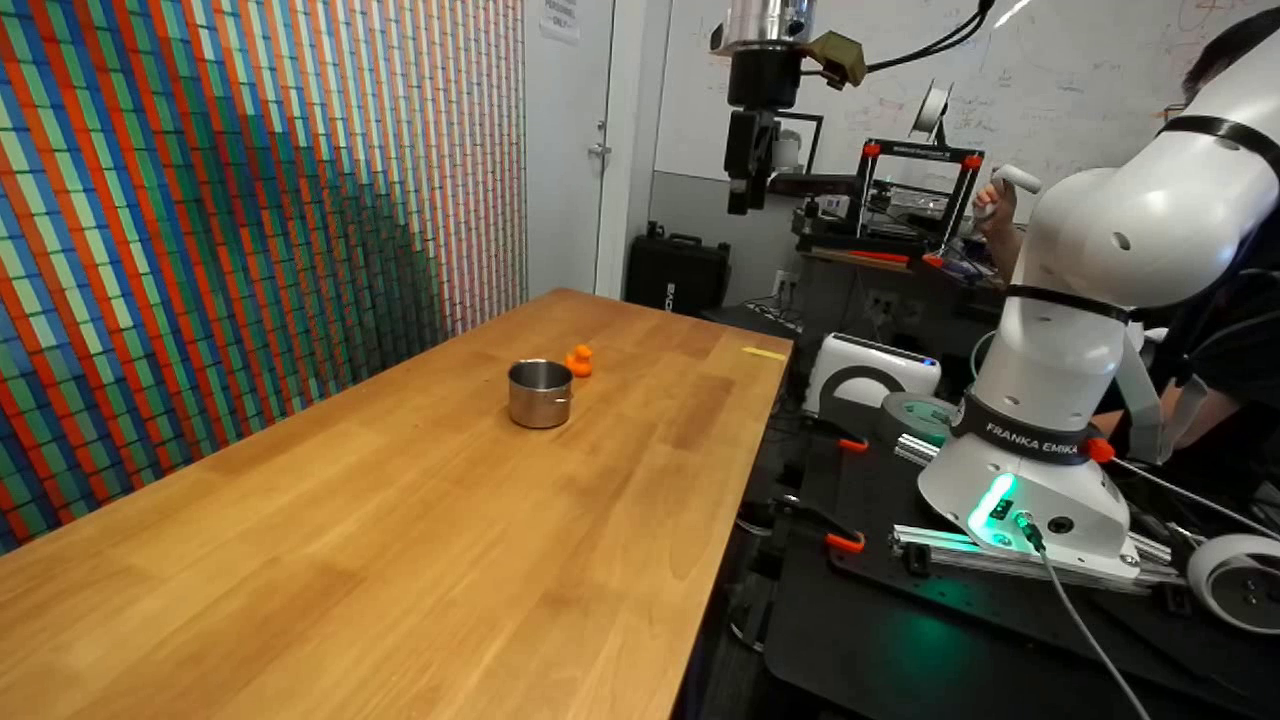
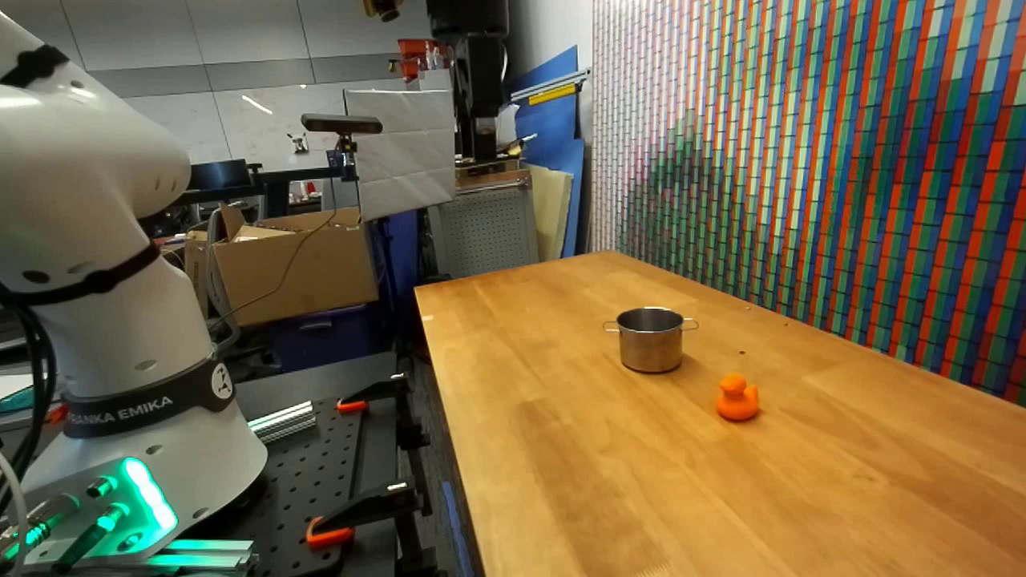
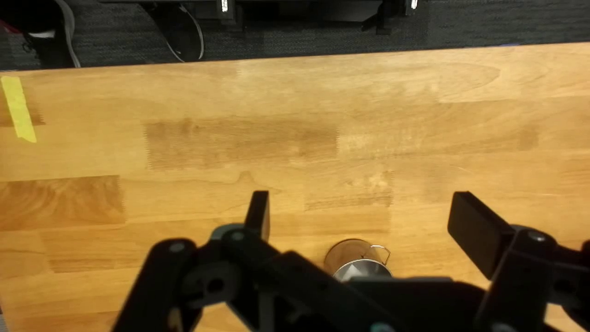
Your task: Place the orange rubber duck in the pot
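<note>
A black two-fingered gripper (image 1: pixel 750 190) is hanging straight down, high over a long honey-brown wooden table (image 1: pixel 480 540), in an exterior view. Well below it and to its left, a small cylindrical pot of shiny grey metal (image 1: pixel 540 402) is standing upright on the wood, its dark mouth facing up. A bright orange rubber duck (image 1: pixel 581 362) is sitting on the table near the pot, likewise below and left of the gripper. A strip of yellow tape (image 1: pixel 765 352) is lying below the gripper, by the table's edge. To the gripper's right, a white jointed robot arm (image 1: pixel 1070 340) is rising from a base that is glowing green.

In an exterior view, a brown cardboard box (image 2: pixel 296 268) is sitting to the gripper's lower left, while a wall of narrow red, blue, green and cream tiles (image 2: pixel 801 160) is running along the table to its right. Below and right of the gripper, the pot is showing two thin wire handles. The duck is resting upright on the wood outside the pot, lower and farther right of the gripper, with a gap of tabletop separating the two.

In the wrist view, the gripper's black fingers (image 3: pixel 479 233) are standing wide apart, with wood grain showing between their tips. The pot is peeking out from beneath the gripper's linkage, partly hidden, one wire handle jutting from its side. The tape is lying far to the left of the fingers. Beyond the fingertips, past the table's edge, a black shoe with a pale sole edge (image 3: pixel 179 34) is resting on dark grey carpet (image 3: pixel 295 44).
</note>
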`<state>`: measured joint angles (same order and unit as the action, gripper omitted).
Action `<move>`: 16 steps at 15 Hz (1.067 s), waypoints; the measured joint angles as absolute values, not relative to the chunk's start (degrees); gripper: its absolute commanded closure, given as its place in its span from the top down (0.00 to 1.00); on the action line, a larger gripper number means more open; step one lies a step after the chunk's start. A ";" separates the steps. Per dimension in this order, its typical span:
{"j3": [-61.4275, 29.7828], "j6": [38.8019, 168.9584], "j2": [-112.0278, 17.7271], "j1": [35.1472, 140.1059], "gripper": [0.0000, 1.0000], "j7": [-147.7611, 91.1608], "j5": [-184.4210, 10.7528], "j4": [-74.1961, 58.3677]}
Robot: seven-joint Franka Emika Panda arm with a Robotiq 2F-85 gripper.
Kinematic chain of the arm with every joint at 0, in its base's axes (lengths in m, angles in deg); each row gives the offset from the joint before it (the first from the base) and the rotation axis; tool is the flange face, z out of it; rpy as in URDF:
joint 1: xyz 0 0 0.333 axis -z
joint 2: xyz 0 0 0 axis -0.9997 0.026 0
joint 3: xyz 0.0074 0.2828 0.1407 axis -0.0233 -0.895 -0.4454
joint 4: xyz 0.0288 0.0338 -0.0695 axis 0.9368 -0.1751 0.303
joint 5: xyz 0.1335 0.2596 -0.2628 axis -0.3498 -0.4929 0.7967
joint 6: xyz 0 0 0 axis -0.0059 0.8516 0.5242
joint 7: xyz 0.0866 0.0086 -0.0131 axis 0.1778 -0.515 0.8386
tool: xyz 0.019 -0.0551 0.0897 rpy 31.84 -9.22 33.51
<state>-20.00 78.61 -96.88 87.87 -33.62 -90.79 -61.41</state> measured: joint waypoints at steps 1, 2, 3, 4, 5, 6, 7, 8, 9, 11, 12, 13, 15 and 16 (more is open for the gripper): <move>-20.42 78.97 -96.88 87.87 1.00 -33.63 -90.27 -61.47; -21.06 79.78 -96.84 87.86 1.00 -33.63 -89.52 -61.55; -21.88 80.98 -96.55 87.84 1.00 -33.63 -88.67 -61.59; -22.71 82.56 -95.90 87.82 1.00 -33.61 -87.94 -61.59; -23.39 84.57 -94.79 87.81 1.00 -33.61 -87.31 -61.57; -23.86 86.97 -93.18 87.81 1.00 -33.51 -86.43 -61.50; -24.05 89.50 -91.16 87.81 1.00 -33.30 -85.46 -61.37; -24.05 92.16 -88.72 87.89 1.00 -32.89 -84.30 -61.18; -23.94 94.72 -85.99 88.14 1.00 -32.33 -83.10 -60.89; -23.64 99.19 -80.25 89.24 1.00 -31.24 -80.64 -59.74; -23.34 101.26 -77.17 89.97 1.00 -30.73 -79.31 -58.91; -22.89 103.01 -74.02 90.60 1.00 -30.39 -78.42 -57.87; -21.57 105.56 -67.80 91.41 1.00 -30.01 -77.70 -55.18; -20.81 106.39 -64.62 91.59 1.00 -29.99 -77.67 -53.52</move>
